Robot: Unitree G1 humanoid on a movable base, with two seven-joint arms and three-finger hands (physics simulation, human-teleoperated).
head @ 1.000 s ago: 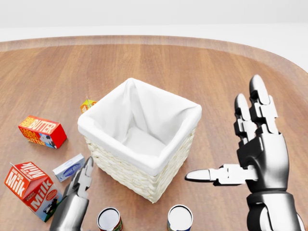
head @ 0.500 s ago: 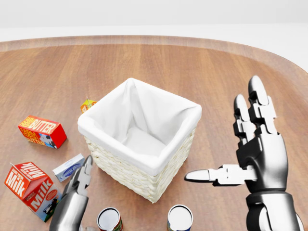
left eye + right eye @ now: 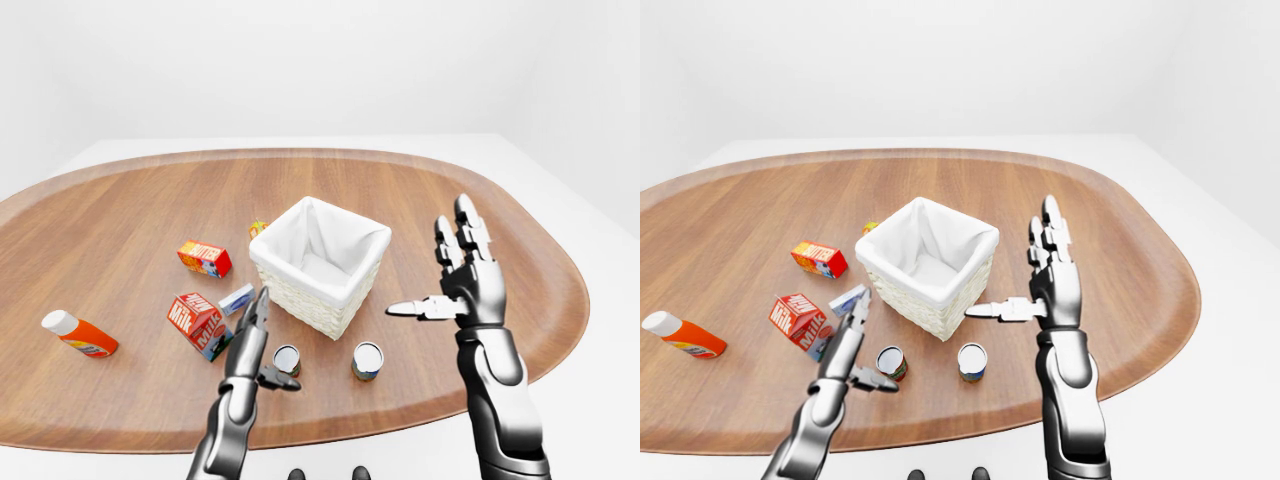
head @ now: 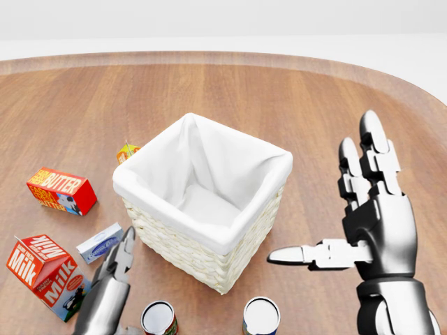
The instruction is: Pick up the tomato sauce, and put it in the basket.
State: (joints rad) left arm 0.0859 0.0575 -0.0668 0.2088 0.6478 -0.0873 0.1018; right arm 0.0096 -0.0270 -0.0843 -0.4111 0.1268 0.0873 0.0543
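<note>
Left of basket (image 4: 209,241): butter box (image 4: 61,190), milk carton (image 4: 43,272).

2 cans (image 4: 159,319) cut by head view's bottom edge, labels unreadable

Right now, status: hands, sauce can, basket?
Left robot hand open beside red-labelled can, not gripping. Right robot hand open, raised. Basket empty. Second can nearby; cannot tell which is the sauce.

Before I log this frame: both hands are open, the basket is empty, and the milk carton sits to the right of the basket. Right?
Not quite. In the left-eye view the milk carton lies left of the basket, not right. The rest holds: left hand and right hand are open, and the basket is empty.
</note>
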